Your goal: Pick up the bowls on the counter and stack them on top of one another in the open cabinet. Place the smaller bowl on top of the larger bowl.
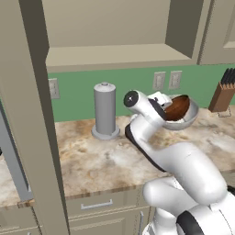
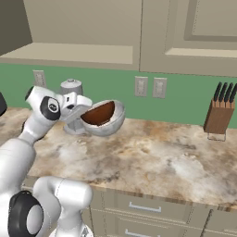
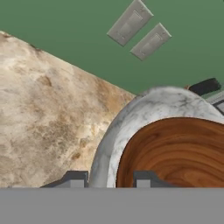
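Already nested, the brown bowl point(image 2: 98, 113) sits inside the pale bowl point(image 2: 113, 121), and the gripper point(image 3: 109, 179) is clamped on both bowls' rims, one finger outside the pale bowl and one inside the brown bowl; the pair hangs tilted above the counter point(image 2: 152, 157), just right of the canister point(image 1: 105, 111). Going left to right: the canister stands close beside the arm, so a swing leftward toward the cabinet point(image 1: 114, 57) could knock it over. Next, the grip is on one edge only, and the load leans, so I judge the pale bowl could pivot or slip between the fingers. The brown bowl is pinched only at its edge, so a steeper tilt or a jolt could slide it out onto the stone. Higher up, the cabinet's front lip could catch the bowls if the lift is too shallow. As for what is hard to read: the fingertips are cut off at the bottom of the hand view, the wrist hides the grip point from the left base view, and the knife block point(image 2: 218, 115) at far right is partly cropped.
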Available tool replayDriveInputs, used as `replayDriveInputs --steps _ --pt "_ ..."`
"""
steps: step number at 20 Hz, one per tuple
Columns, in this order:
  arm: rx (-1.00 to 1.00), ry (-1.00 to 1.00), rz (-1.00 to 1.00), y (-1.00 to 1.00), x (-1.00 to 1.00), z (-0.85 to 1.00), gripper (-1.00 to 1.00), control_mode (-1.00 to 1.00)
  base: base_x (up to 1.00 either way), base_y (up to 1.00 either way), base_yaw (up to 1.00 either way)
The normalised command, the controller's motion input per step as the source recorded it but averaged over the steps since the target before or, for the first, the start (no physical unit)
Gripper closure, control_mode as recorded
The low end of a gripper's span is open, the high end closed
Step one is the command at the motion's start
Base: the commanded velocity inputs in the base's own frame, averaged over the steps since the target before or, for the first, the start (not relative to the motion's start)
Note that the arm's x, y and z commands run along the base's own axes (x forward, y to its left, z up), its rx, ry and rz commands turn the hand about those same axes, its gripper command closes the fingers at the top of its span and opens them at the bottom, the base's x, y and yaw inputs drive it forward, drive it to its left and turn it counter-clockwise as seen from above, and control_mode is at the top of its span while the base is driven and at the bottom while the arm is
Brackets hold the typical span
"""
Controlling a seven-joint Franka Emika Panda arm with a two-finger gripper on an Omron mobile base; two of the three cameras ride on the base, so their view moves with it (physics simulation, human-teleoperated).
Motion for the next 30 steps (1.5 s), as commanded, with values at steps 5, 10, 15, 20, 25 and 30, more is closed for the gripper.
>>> replayDriveInputs --steps 5,10,15,20,25,30 --pt "0.0 0.02 0.0 0.15 -0.48 0.4 1.0 -1.0 0.0 0.0 0.0" --pt "-0.03 0.0 0.0 0.29 -0.42 0.48 1.0 -1.0 0.0 0.0 0.0" --pt "-0.02 0.0 0.02 0.29 -0.36 0.52 1.0 -1.0 0.0 0.0 0.0" --pt "-0.01 0.0 0.05 0.27 -0.14 0.56 1.0 -1.0 0.0 0.0 0.0" --pt "0.0 0.0 0.08 0.28 -0.05 0.58 1.0 -1.0 0.0 0.0 0.0" --pt "-0.01 0.0 0.1 0.28 -0.02 0.58 1.0 -1.0 0.0 0.0 0.0"
